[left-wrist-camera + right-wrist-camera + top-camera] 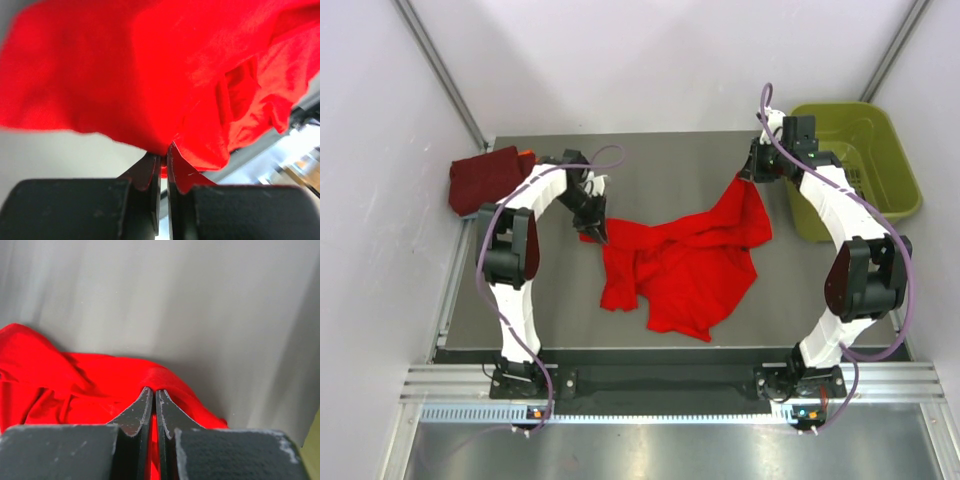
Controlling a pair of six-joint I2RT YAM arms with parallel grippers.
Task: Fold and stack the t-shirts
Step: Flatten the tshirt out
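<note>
A bright red t-shirt (685,260) lies crumpled and partly spread in the middle of the table. My left gripper (597,232) is shut on its left edge, and the cloth (165,75) fills the left wrist view above the jaws. My right gripper (750,176) is shut on the shirt's far right corner, where the red cloth (90,385) bunches at the fingertips. A folded dark maroon t-shirt (483,178) lies at the far left of the table, with an orange one (527,157) showing just under its right edge. The grey-blue shirt is almost out of view.
An olive-green plastic basket (890,150) stands at the far right, just beyond my right arm. White walls close in the table on the left, back and right. The metal rail runs along the near edge.
</note>
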